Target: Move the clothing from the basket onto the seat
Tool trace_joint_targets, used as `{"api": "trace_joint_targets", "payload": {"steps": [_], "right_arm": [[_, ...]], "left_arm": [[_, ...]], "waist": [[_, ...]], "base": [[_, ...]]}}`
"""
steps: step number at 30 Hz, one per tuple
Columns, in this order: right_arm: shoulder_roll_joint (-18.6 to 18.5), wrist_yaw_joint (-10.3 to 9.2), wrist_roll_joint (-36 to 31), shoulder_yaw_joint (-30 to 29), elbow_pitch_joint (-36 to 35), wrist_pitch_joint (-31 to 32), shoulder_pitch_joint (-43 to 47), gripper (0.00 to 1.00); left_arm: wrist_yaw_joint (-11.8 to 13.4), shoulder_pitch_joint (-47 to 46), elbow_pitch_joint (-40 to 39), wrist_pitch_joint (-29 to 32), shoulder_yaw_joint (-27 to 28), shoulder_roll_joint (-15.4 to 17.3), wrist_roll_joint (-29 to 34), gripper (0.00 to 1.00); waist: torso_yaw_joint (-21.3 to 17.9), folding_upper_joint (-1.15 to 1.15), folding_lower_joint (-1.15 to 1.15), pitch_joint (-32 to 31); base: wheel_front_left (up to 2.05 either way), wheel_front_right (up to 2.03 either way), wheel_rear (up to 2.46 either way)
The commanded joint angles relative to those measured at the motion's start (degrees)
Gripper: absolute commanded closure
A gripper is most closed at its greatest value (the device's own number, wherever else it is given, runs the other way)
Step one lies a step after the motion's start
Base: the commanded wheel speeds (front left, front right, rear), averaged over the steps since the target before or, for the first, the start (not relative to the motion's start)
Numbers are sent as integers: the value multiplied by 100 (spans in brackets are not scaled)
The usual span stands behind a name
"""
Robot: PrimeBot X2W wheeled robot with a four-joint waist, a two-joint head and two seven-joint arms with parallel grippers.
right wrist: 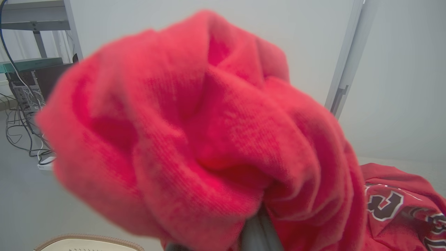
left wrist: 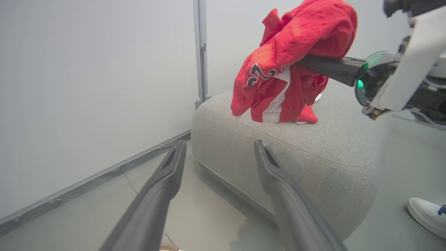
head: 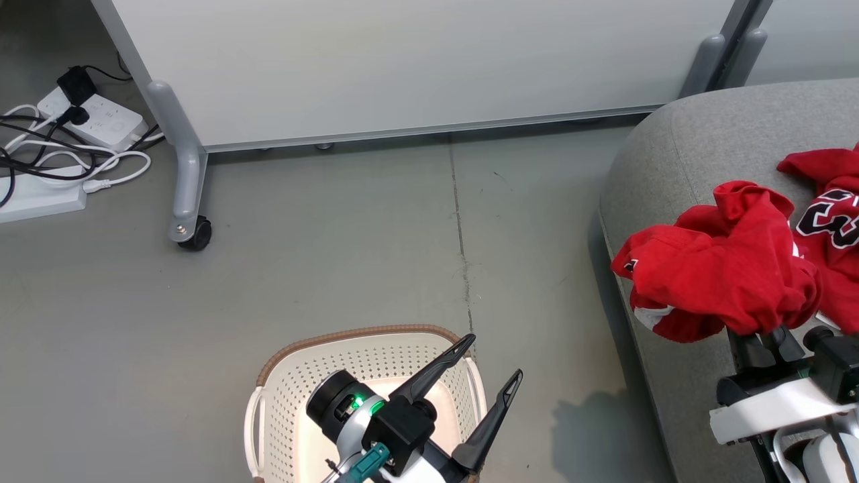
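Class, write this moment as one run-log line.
left gripper: open near basket | right gripper: shut on red garment over seat | jersey: on seat

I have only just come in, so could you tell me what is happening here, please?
The robot is moving laundry. Its right gripper is shut on a bunched red sports garment with white trim, held over the edge of the large grey fabric-upholstered seat. A red jersey with black-and-white numerals lies on that seat. The left gripper hangs open and empty above the cream-white perforated plastic basket on the floor, where no clothing shows in the visible part.
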Motion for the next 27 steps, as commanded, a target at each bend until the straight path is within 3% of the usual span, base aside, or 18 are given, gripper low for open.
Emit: {"api": "trace_joint_targets", "payload": {"steps": [1, 14, 27], "right_arm": [[-3, 1, 9, 2, 5, -10, -55, 100], [2, 1, 61, -10, 13, -10, -98, 100], [35, 1, 24, -128, -50, -10, -113, 100]], "left_arm": [[7, 0, -8, 0, 30, 21, 5, 0], [13, -12, -2, 0, 53, 21, 26, 0], [-12, -86, -1, 0, 76, 21, 71, 0]], "waist": [[1, 0, 0, -6], [-81, 0, 0, 0], [-683, 0, 0, 94]], "base": [[0, 0, 0], [0, 0, 0], [0, 0, 0]]}}
